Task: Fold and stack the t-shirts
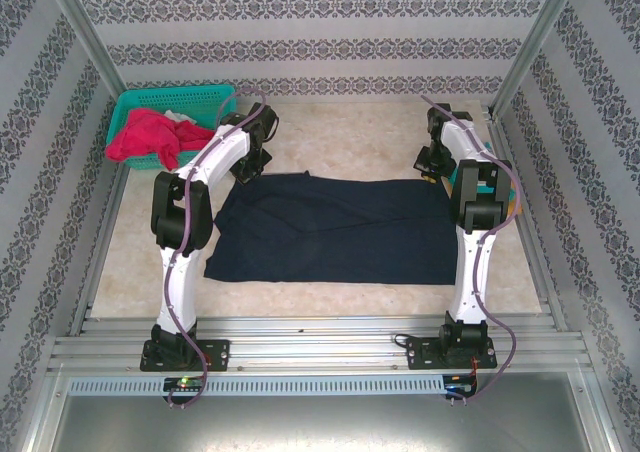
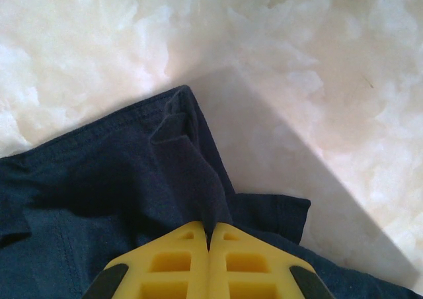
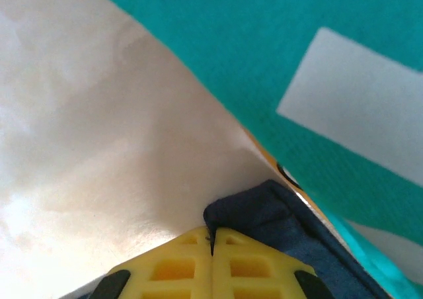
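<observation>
The dark navy t-shirt [image 1: 330, 230] lies spread flat across the middle of the table. My left gripper [image 2: 209, 236] is shut on a raised fold of the navy t-shirt [image 2: 99, 180] near its far left corner. In the top view the left gripper [image 1: 250, 168] sits at that corner. My right gripper [image 3: 211, 236] is shut on the far right corner of the navy t-shirt [image 3: 264, 210]. Beside it lies the teal t-shirt [image 3: 317, 61] with white lettering, and a thin edge of the orange t-shirt [image 3: 264, 155] shows under it. The pink-red t-shirt [image 1: 150, 137] sits bunched in the basket.
The teal mesh basket [image 1: 175, 97] stands at the far left corner, with some white cloth [image 1: 186, 120] beside the pink-red shirt. Patterned walls and metal posts close in the table on three sides. A metal rail runs along the near edge by the arm bases.
</observation>
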